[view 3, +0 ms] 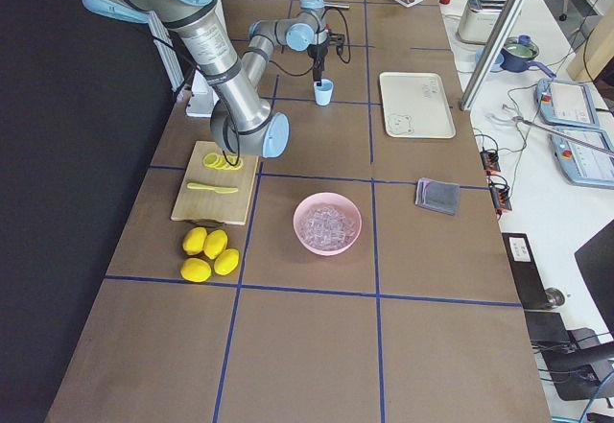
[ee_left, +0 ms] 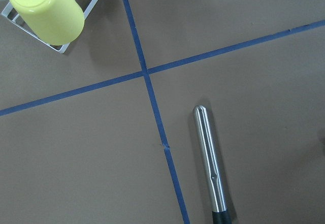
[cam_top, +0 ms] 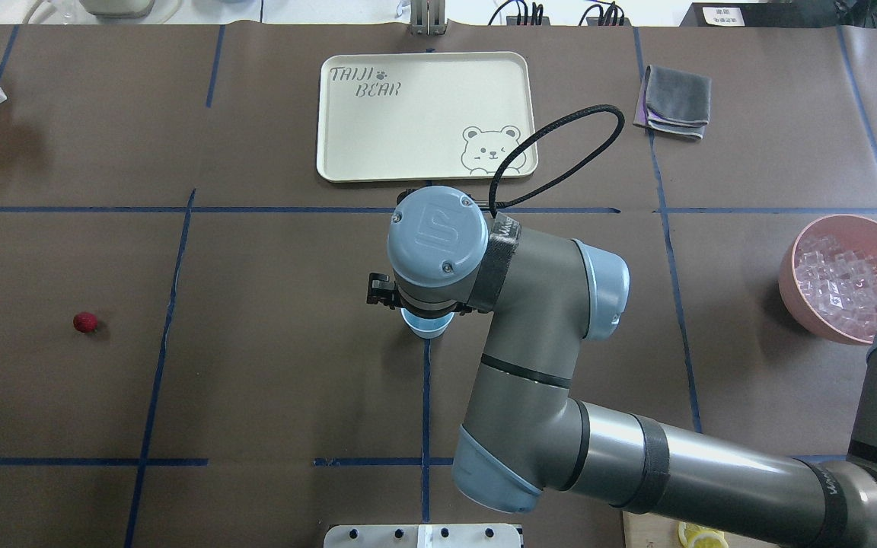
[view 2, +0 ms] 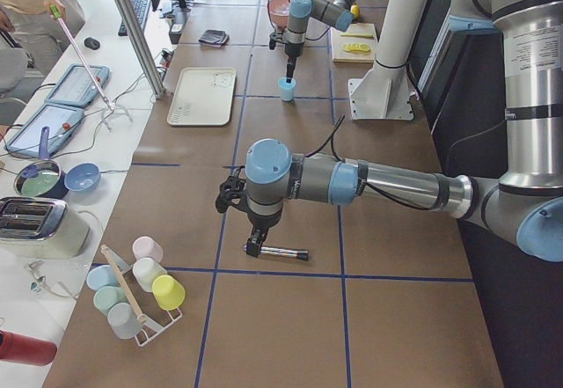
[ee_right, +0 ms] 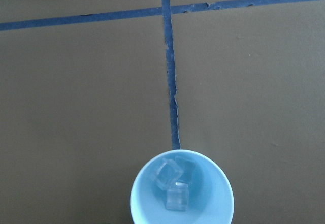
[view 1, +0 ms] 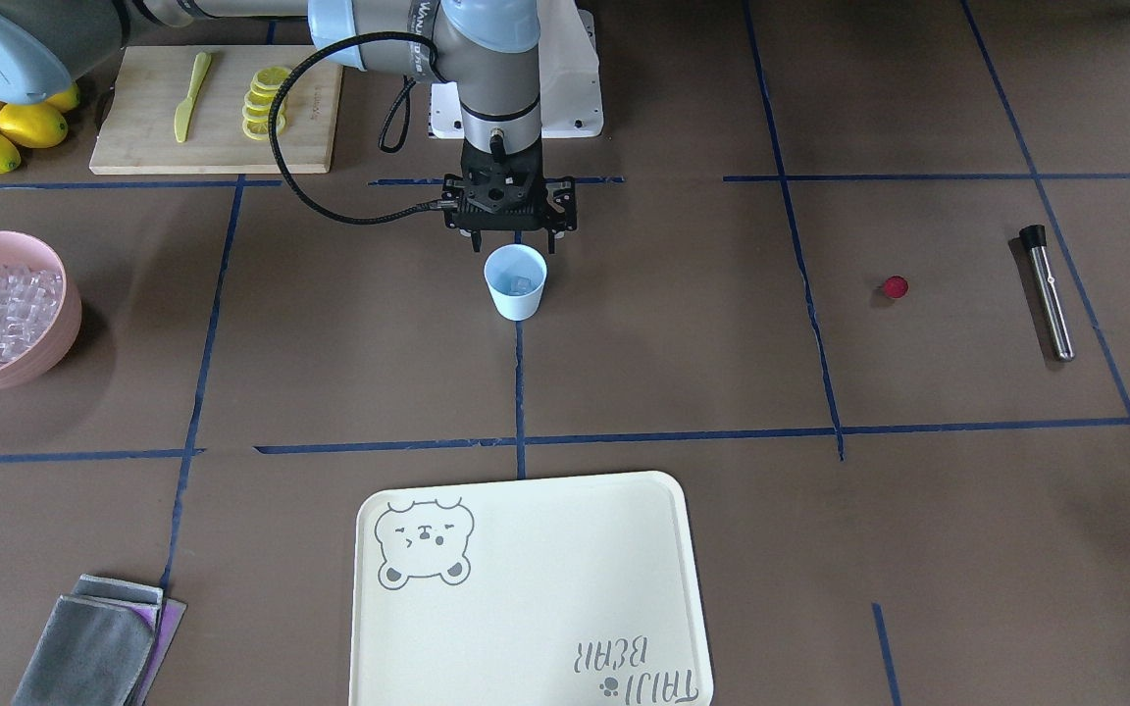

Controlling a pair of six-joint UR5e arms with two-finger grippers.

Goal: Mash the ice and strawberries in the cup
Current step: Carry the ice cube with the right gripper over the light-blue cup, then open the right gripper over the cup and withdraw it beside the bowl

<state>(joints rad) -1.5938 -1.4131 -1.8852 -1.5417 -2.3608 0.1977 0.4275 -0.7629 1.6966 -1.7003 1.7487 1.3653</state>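
The light blue cup (view 1: 518, 297) stands near the table's middle on a blue tape line. A few pieces of ice (ee_right: 173, 185) lie inside the cup (ee_right: 219, 203). My right gripper (view 1: 514, 243) hangs just above the cup's back rim, open and holding nothing. The small red strawberry (view 1: 895, 286) lies alone on the table, far from the cup, and shows at the overhead view's left as the strawberry (cam_top: 85, 322). My left gripper (view 2: 255, 242) hovers over a steel muddler (ee_left: 209, 159); I cannot tell whether it is open or shut.
A pink bowl (view 1: 63, 338) full of ice sits on my right side. Behind it are a cutting board (view 1: 148, 147) with lemon slices and a knife, and whole lemons (view 1: 6, 127). A cream tray (view 1: 526, 588) and a grey cloth (view 1: 99, 642) lie at the far edge. A rack of cups (view 2: 141, 291) stands near the muddler.
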